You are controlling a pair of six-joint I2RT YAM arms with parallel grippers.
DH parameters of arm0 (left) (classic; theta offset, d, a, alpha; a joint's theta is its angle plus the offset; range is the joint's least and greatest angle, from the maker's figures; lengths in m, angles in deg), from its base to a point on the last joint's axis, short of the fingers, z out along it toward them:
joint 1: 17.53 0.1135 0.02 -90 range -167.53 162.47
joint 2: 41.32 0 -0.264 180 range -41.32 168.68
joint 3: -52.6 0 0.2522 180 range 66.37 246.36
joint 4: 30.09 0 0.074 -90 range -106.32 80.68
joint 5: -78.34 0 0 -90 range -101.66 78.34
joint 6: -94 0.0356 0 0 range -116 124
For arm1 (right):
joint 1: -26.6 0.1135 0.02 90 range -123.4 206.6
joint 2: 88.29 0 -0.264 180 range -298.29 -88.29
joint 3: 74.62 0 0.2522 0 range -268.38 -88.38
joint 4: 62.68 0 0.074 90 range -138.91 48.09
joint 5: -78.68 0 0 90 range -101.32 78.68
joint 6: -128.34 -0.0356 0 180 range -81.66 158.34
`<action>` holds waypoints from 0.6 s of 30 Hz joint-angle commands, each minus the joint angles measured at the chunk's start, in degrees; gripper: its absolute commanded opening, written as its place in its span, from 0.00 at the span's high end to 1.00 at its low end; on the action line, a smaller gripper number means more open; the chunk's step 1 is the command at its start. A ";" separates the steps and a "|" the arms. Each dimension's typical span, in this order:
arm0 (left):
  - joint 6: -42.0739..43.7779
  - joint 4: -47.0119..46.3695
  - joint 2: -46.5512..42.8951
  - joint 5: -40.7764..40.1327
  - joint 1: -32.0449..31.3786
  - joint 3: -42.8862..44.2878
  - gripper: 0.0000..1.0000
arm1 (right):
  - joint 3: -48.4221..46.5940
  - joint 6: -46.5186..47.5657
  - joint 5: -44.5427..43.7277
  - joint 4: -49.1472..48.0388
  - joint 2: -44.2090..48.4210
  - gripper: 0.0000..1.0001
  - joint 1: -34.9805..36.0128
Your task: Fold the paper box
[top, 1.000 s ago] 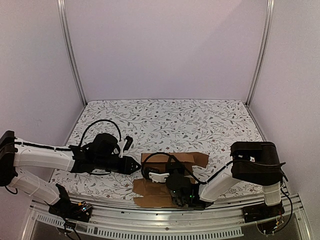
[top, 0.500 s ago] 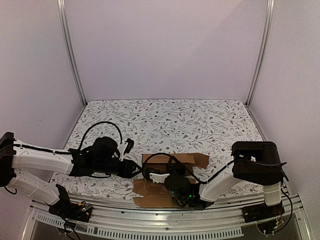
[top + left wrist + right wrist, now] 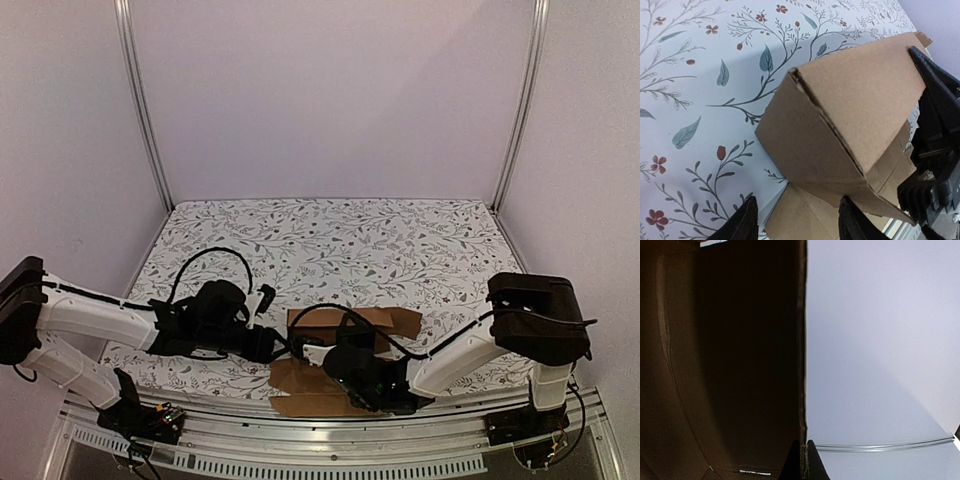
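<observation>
The paper box (image 3: 358, 319) is plain brown cardboard, partly raised, near the table's front middle, with a flat flap (image 3: 297, 385) lying toward the front edge. In the left wrist view its folded corner (image 3: 850, 105) stands over that flap. My left gripper (image 3: 272, 346) is open just left of the box, its fingertips (image 3: 799, 226) either side of the flap's edge and holding nothing. My right gripper (image 3: 338, 362) is shut on the thin edge of a cardboard panel (image 3: 730, 365), pinched between its tips (image 3: 802, 462). Its black body shows in the left wrist view (image 3: 935, 150).
The floral tablecloth (image 3: 340, 240) covers the table. A metal rail (image 3: 300, 440) runs along the front edge just below the box. White enclosure walls and posts (image 3: 143, 110) stand at the sides and back.
My left gripper has barely moved, still at the box's left side. The right arm's wrist has barely moved, with the cardboard still in its grip.
</observation>
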 commanded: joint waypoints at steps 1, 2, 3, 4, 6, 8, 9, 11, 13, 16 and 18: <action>1.15 -3.46 1.79 -1.16 -1.22 2.31 0.45 | -0.26 -8.41 5.30 12.31 3.33 1.00 0.50; 1.15 -3.91 2.07 -1.16 -1.30 2.42 0.44 | -0.38 -9.93 5.73 13.88 3.74 1.00 0.45; 1.06 -4.29 2.19 -1.09 -1.36 2.48 0.44 | -0.52 -10.67 6.20 15.22 3.94 1.00 0.48; 1.04 -4.58 2.37 -1.02 -1.39 2.65 0.43 | -0.76 -11.55 6.60 16.95 4.20 1.00 0.51; 1.11 -4.82 2.75 -1.07 -1.66 3.13 0.42 | -1.29 -13.62 7.68 20.31 4.57 1.00 0.52; 1.27 -4.92 2.85 -1.28 -1.81 3.44 0.41 | -1.79 -15.24 8.55 22.69 5.04 1.00 0.50; 1.25 -5.04 2.93 -1.42 -1.88 3.50 0.41 | -2.12 -16.24 9.09 24.35 5.27 1.00 0.52; 1.23 -5.11 3.01 -1.58 -1.94 3.64 0.40 | -3.16 -18.14 10.03 27.93 5.61 1.00 0.44; 1.26 -5.08 3.10 -1.65 -2.11 3.77 0.40 | -4.00 -20.00 10.97 30.59 5.83 1.00 0.35; 1.19 -5.22 3.08 -2.16 -2.41 3.87 0.38 | -4.76 -21.59 12.06 33.08 6.03 1.00 0.09; 1.08 -5.50 3.10 -2.39 -2.62 3.88 0.38 | -5.24 -22.22 12.45 34.62 5.96 1.00 -0.09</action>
